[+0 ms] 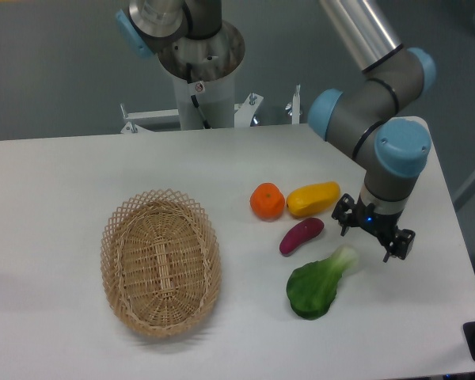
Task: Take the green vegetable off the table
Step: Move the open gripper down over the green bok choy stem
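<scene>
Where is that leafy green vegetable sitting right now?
The green vegetable lies on the table, right of the wicker basket and just below the purple piece, with the end effector open above its pale stalk.

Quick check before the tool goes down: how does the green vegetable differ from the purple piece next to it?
The green vegetable is clearly larger than the purple piece. The green vegetable has a broad dark-green leafy head tapering to a pale stalk, while the purple piece is a plain smooth oblong in one colour. The green vegetable's stalk lies just beside the tool; the purple piece sits further to its left. Both lie flat on the table, slanted the same way.
</scene>
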